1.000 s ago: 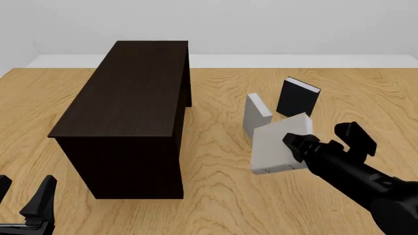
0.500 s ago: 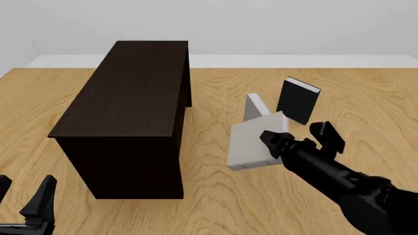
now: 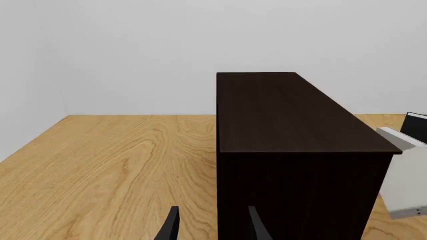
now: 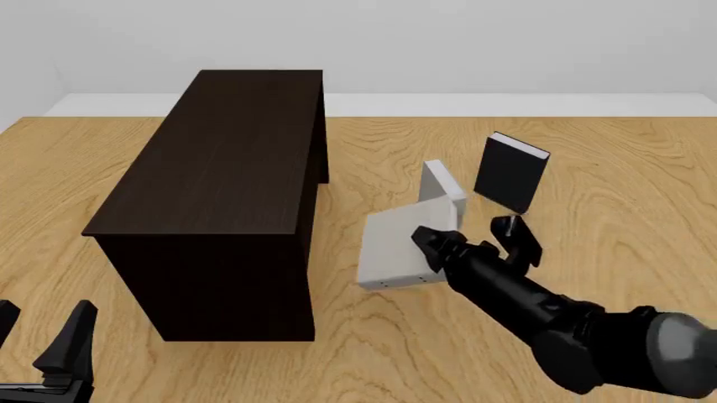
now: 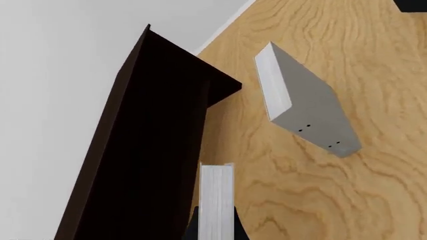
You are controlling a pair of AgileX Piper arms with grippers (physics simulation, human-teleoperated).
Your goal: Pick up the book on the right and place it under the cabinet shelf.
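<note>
My right gripper [image 4: 465, 238] is shut on the light grey book [image 4: 395, 245] and holds it just above the table, a short way right of the dark cabinet shelf [image 4: 224, 151]. In the right wrist view the book [image 5: 217, 197] shows edge-on with white pages between the fingers, close beside the cabinet shelf [image 5: 153, 140]. The book [image 3: 404, 182] also shows in the left wrist view, past the cabinet shelf [image 3: 287, 115]. My left gripper [image 4: 39, 337] is open and empty at the near left, in front of the cabinet; it shows in its own view too [image 3: 213, 229].
A second, like grey book [image 4: 441, 191] stands upright just behind the held one, also in the right wrist view [image 5: 307, 107]. A black book [image 4: 511, 172] stands further back right. Bare wooden table [image 4: 627, 168] lies to the right and to the cabinet's left.
My right gripper has carried the grey book leftward, from in front of the standing books to close by the cabinet's right side. The left arm has not moved.
</note>
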